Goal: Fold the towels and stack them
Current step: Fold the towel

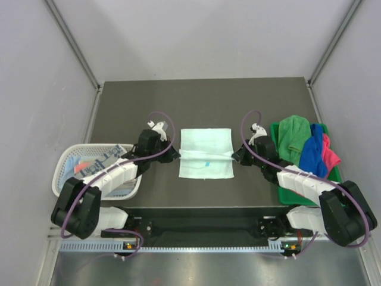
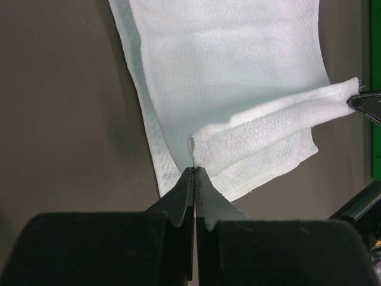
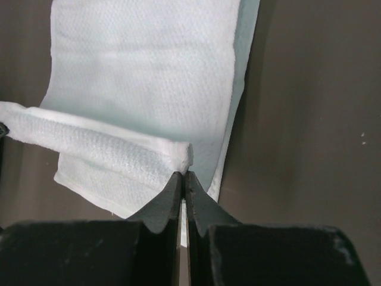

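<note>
Inspecting the top view first, we find the pale mint towel [image 1: 206, 149] lying flat at the middle of the table [image 1: 202, 101], between the two arms. The left gripper [image 1: 176, 155] and the right gripper [image 1: 237, 157] each hold one end of a raised ridge of cloth across the towel's near half. We judge the step in hand to be the first fold, with the far edge going over to the near edge. To do it well, both ends should travel together at equal height and land edge on edge (a slack middle would leave a crease). Bare table lies open beyond the towel's far edge. The white mesh basket [image 1: 62, 173] sits beside the left arm. The green bin [image 1: 335, 173], heaped with unfolded towels [image 1: 294, 137], sits close by the right arm, so that side has less margin.

From the left wrist, we see the fingers pressed together on the cloth's edge. A doubled flap runs from them to the right gripper's tip at the frame border. The towel's side edge lies straight on dark table.

From the right wrist, we see the fingers likewise pinching the flap's other end. The towel's edge on this side borders bare table, with nothing nearby.
</note>
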